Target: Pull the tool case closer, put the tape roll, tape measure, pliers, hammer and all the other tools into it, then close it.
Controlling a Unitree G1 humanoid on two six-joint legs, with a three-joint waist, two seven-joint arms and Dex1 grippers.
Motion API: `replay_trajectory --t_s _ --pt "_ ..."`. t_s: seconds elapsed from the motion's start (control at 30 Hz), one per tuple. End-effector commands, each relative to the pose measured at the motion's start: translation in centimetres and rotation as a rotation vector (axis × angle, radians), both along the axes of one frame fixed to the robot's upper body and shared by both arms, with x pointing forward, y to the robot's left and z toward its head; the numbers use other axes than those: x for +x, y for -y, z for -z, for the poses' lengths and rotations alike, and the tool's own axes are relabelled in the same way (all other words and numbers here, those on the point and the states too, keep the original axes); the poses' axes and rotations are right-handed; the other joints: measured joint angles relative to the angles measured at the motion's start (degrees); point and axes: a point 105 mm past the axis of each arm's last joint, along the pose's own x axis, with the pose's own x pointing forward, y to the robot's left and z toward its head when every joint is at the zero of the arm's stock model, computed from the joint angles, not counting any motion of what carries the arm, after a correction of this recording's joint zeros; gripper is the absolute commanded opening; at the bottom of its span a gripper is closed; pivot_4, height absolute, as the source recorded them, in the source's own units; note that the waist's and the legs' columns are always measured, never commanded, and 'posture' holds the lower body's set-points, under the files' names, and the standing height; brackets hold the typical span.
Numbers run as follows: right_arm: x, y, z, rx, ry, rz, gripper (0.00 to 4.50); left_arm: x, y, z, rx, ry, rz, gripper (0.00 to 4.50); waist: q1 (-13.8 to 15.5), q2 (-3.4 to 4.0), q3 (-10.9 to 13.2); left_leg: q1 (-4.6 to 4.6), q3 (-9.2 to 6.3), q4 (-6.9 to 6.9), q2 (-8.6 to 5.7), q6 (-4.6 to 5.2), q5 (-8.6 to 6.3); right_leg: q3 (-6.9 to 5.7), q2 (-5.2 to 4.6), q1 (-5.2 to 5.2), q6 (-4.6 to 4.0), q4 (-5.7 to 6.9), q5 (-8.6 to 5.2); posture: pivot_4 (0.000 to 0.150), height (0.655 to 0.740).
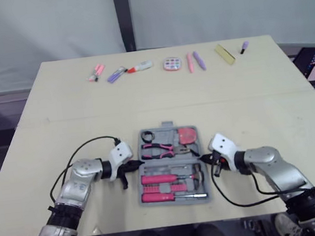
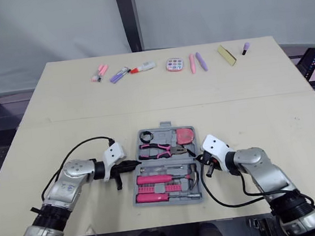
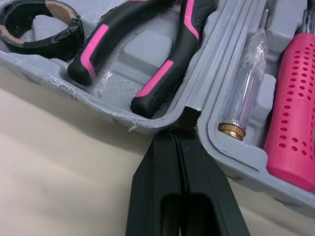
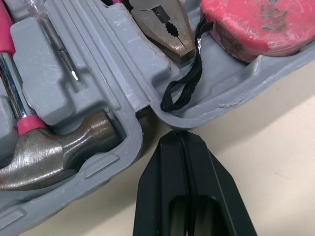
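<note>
1. Left gripper point(image 1: 135, 165): its fingers are pressed together with nothing between them. The tips sit against the left end of the tool case's hinge notch.
2. Right gripper point(image 1: 205, 159): its fingers are likewise pressed together and hold nothing. The tips are at the hinge notch on the case's right side.
3. Tool case point(image 1: 171, 161): it lies open and flat on the table point(image 1: 89, 120), near the robot and between the two grippers. The hinge ridge runs left to right, and the carry handle is on the far edge, pointing away from the robot.
4. Near half of the case: the hammer point(image 1: 161, 178) lies left to right with its pink handle to the left and its steel head to the right. A pink-handled screwdriver point(image 1: 158, 196) lies parallel on the near side of it, shaft pointing right. A clear tester screwdriver point(image 3: 246, 83) lies beside the hinge ridge.
5. Far half of the case: the tape roll point(image 3: 47, 44) is in the left corner. The pliers point(image 1: 164, 149) lie left to right, handles left and nose right. The tape measure point(image 1: 186, 134) is in the right corner, its black strap trailing over the rim.
6. Far edge of the table: a row of markers point(image 1: 116, 74) and small items lies well apart from the case.
</note>
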Motion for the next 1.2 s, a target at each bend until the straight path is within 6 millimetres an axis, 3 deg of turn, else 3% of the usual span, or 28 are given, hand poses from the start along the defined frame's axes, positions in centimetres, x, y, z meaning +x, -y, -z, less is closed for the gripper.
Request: replay_trajectory --t_s 0.03,1.2 --pt "-0.1 -0.8 -0.7 0.016 0.015 -0.051 0.02 -0.7 1.1 0.9 0.005 -0.028 0.044 0.0 0.0 0.0 0.0 0.0 -0.01 0.0 0.0 0.0 0.0 0.0 0.0 0.0 0.0 0.0 0.0 0.15 0.74" --pt "-4.0 -1.7 -1.0 0.017 -0.06 -0.184 0.02 -5.7 3.1 1.0 -0.031 -0.119 0.113 0.0 -0.15 0.0 0.0 0.0 0.03 -0.17 0.02 0.0 0.0 0.04 0.01 0.06 0.0 -0.45 0.0 0.15 0.74"
